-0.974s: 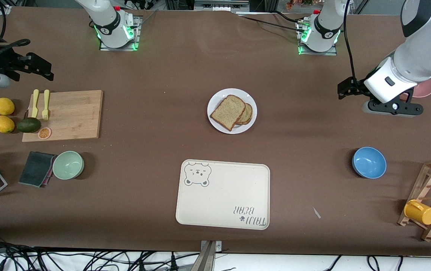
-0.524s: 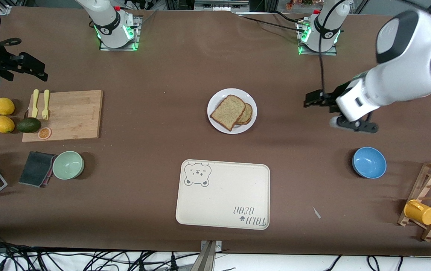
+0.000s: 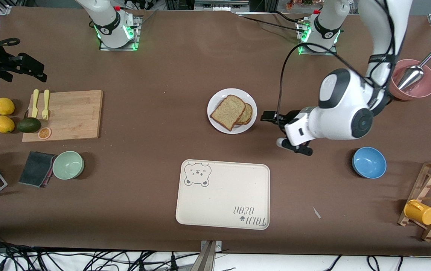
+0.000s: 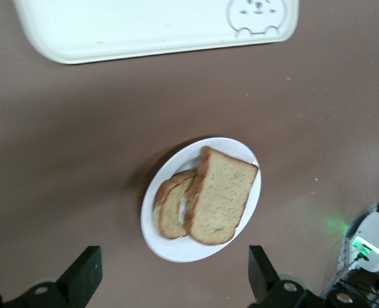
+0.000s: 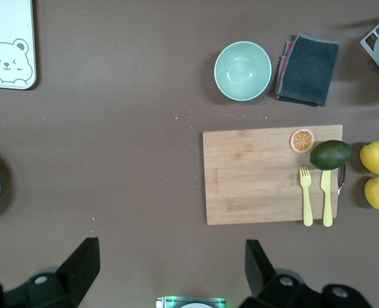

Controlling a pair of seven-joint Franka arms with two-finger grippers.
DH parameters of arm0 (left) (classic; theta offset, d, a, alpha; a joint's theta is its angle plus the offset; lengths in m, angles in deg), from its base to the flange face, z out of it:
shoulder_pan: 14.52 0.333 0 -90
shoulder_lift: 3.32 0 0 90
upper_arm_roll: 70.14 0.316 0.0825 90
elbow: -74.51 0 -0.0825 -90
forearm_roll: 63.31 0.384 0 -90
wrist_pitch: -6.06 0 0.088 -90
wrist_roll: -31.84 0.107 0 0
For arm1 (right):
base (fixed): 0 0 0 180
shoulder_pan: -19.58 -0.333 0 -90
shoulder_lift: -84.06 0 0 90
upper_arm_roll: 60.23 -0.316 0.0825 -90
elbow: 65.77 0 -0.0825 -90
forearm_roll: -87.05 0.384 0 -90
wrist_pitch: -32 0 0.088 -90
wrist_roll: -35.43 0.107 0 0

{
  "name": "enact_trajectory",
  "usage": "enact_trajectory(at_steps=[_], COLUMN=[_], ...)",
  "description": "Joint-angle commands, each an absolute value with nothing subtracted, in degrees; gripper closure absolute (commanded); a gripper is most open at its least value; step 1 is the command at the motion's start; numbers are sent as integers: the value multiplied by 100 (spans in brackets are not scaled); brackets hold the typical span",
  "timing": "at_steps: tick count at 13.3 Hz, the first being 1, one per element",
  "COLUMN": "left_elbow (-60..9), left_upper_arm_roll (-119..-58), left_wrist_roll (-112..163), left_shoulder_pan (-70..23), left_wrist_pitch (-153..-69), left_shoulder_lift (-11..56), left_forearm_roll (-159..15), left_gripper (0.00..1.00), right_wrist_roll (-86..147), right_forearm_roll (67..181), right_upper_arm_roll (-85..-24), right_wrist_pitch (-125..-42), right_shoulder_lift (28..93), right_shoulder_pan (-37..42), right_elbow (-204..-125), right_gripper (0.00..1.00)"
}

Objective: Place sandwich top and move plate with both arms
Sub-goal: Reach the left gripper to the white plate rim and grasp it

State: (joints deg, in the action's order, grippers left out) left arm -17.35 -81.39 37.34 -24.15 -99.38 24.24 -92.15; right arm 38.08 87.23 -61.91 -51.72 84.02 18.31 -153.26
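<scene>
Two bread slices on plate point(image 3: 217, 125), bear tray point(image 3: 223, 203) nearer, blue bowl point(image 3: 369, 162) aside

Readable text is found only on the cream tray point(image 3: 223, 195): two short lines of words are printed in dark letters in one corner, shown upside down in the front view, with a small paw mark beside them. A bear face is drawn in the corner diagonally across from it. No other lettering can be read.
</scene>
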Motion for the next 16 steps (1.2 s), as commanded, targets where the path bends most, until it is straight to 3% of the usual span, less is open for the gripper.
enact_trajectory(at_steps=[1, 4, 7, 8, 10, 14, 16], left_elbow=[-1733, -1777, -1812, -1891, -2189, -2384, -2384], left_upper_arm_roll=[-8183, -8183, -8183, -8183, -8183, -8183, -8183], left_wrist_roll=[4772, 5923, 6917, 7233, 7578, 7904, 7939], left_shoulder_pan=[-2332, -2129, -2068, -2059, -2076, -2138, -2164], left_wrist_pitch=[-10012, -10265, -10310, -10424, -10565, -10785, -10916], left_shoulder_lift=[2709, 3077, 3499, 3596, 3623, 3781, 3887], left_forearm_roll=[-9749, -10022, -10487, -10602, -11136, -11507, -11561], left_gripper=[1, 1, 7, 18, 22, 42, 42], right_wrist_roll=[3833, 3815, 3806, 3832, 3798, 3850, 3850], right_forearm_roll=[8696, 8687, 8696, 8687, 8687, 8696, 8696], right_upper_arm_roll=[-6190, -6190, -6190, -6190, -6190, -6181, -6181], right_wrist_pitch=[-5141, -5141, -5132, -5132, -5106, -5132, -5132], right_shoulder_lift=[8345, 8345, 8336, 8336, 8336, 8336, 8345], right_shoulder_pan=[1826, 1835, 1835, 1826, 1843, 1843, 1843], right_elbow=[-15181, -15181, -15181, -15181, -15181, -15181, -15181], right_gripper=[0, 0, 0, 0, 0, 0, 0])
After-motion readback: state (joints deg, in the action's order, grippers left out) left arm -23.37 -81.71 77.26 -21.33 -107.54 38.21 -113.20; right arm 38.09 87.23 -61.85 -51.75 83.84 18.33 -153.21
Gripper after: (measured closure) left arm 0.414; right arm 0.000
